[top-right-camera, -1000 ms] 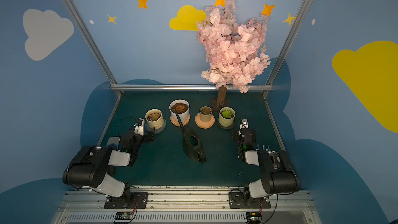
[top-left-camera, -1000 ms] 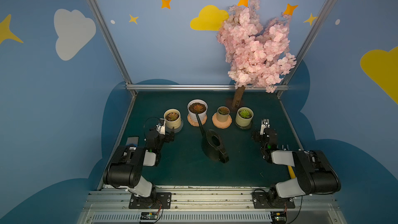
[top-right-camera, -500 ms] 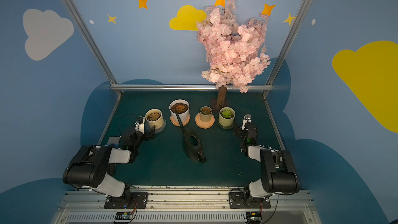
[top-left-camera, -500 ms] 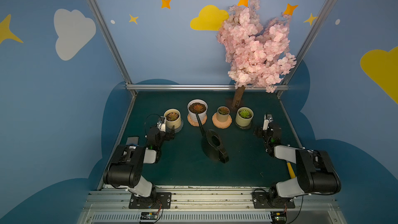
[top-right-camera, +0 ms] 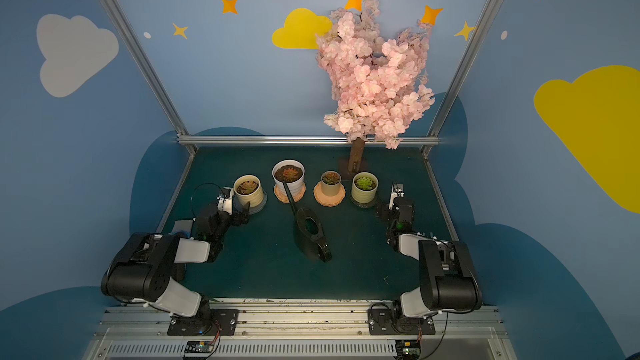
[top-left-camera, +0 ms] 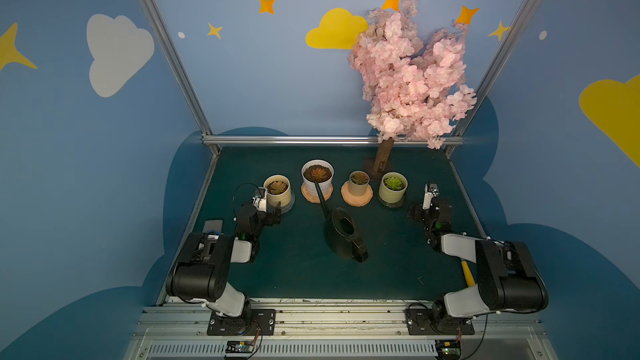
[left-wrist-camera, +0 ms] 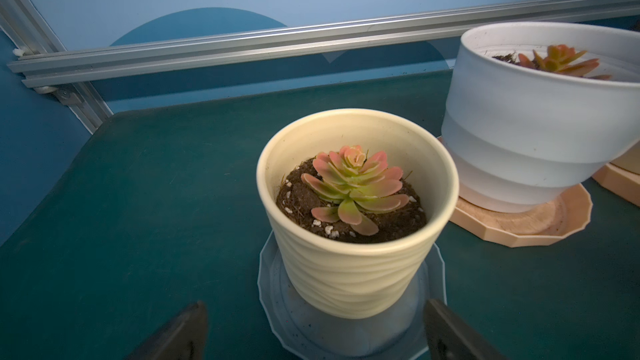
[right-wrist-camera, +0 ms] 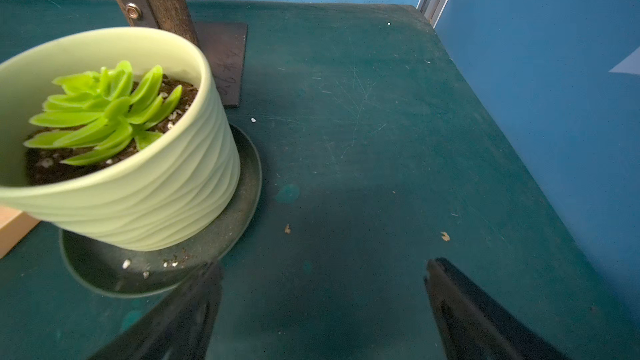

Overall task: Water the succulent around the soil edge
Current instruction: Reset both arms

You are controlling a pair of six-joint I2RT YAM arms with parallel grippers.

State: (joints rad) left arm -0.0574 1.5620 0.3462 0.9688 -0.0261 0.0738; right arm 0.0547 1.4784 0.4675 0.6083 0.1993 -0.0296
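Black watering can (top-left-camera: 344, 233) sits upright in the middle of the green table (top-left-camera: 277, 282) with no gripper on it. Its long spout (top-left-camera: 320, 199) points toward the white pot (top-left-camera: 318, 178) at the back. The top views don't show whether the tip actually touches it.

Four potted succulents (left-wrist-camera: 353, 185) are lined up along the back. There's a cream pot (left-wrist-camera: 346, 271) on a clear saucer (left-wrist-camera: 268, 282), then the white one on a peach saucer (left-wrist-camera: 540, 223), then a small tan pot (top-left-camera: 358, 185). Last is a green pot (right-wrist-camera: 156, 195) on a dark saucer (right-wrist-camera: 251, 181), just in front of the pink blossom tree (top-left-camera: 412, 81).

Left gripper (left-wrist-camera: 313, 316) is low over the table with the cream pot right in front of it, jaws spread wide and gripping nothing. Right gripper (right-wrist-camera: 323, 268) is beside the green pot, jaws also wide apart and empty, with one finger (right-wrist-camera: 194, 299) close to the dark saucer's rim. Both grippers are well apart from the can.
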